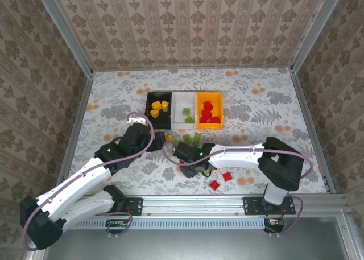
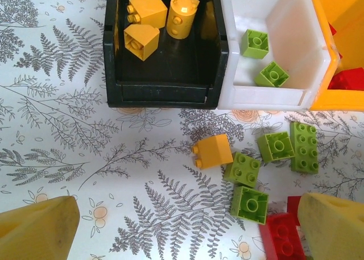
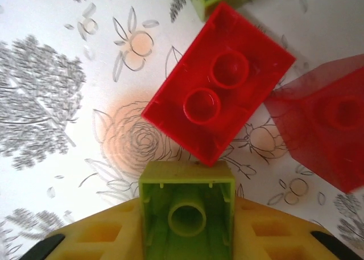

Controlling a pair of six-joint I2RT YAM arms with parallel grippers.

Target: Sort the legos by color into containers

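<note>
Green pick in hand — a light green brick [image 3: 186, 211] is clamped in the right gripper [image 1: 194, 168] beside a red brick [image 3: 219, 98], so a lift and carry to the white bin [image 2: 273, 98] (greens already inside) is called for — left gripper [image 2: 187, 228] is held wide open over the loose legos [image 2: 250, 169]
</note>
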